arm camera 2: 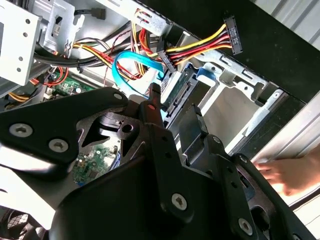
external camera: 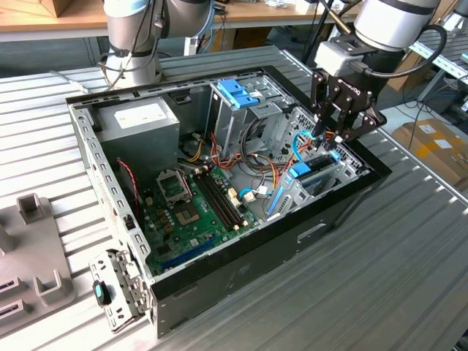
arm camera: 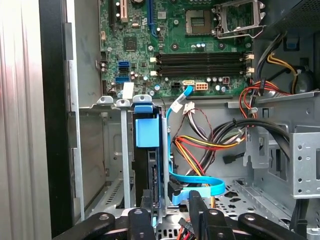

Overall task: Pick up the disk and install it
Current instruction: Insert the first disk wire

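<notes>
a ribbed metal table (external camera: 380, 278) carries an open black computer case (external camera: 241, 270). its green motherboard (external camera: 194, 212) lies on the near side, and a grey power-supply box (external camera: 139, 121) sits at the far corner on the exterior view's left. the disk (arm camera: 146, 131) stands on edge in the bay at the exterior view's right, blue rail up. the gripper (external camera: 330, 135) hangs just above it, fingers (arm camera: 197, 210) spread. i cannot tell whether they touch it. in the second wrist view a person's hand (arm camera 2: 290, 175) is near the case's outer wall.

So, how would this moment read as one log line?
tool: open, over disk | disk: on edge in drive cage | held: nothing
</notes>
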Available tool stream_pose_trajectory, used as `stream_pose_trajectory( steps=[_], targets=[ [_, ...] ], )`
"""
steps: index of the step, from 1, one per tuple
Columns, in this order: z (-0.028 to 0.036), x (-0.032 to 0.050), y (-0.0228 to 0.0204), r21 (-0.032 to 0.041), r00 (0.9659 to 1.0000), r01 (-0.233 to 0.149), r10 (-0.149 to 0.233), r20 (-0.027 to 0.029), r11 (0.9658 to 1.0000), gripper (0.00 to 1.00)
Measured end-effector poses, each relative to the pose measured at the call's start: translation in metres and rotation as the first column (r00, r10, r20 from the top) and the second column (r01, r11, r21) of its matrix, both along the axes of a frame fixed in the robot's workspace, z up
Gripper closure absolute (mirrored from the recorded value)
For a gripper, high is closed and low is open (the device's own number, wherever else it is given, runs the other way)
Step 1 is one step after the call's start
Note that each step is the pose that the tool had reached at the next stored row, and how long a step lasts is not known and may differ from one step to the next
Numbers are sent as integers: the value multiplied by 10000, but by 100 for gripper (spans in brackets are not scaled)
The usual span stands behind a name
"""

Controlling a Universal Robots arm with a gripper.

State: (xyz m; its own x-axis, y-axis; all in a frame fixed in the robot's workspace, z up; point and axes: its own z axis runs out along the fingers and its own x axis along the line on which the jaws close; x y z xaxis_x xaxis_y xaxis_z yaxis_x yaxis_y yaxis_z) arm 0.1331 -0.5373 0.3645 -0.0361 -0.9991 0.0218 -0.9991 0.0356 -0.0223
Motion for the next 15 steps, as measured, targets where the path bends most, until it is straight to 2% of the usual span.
stream_pose_trajectory(
  steps=[2,5,8,11,15],
  targets=[
    [0,-17,-1,0,10000,0,0,22,10000,58],
    [5,-17,0,-1,10000,-2,2,25,10000,58],
    [42,-18,0,-1,10000,0,0,26,10000,58],
    [42,-18,-9,-5,10000,-1,1,26,10000,58],
    [40,-50,-15,24,10000,-2,2,27,10000,58]
  ],
)
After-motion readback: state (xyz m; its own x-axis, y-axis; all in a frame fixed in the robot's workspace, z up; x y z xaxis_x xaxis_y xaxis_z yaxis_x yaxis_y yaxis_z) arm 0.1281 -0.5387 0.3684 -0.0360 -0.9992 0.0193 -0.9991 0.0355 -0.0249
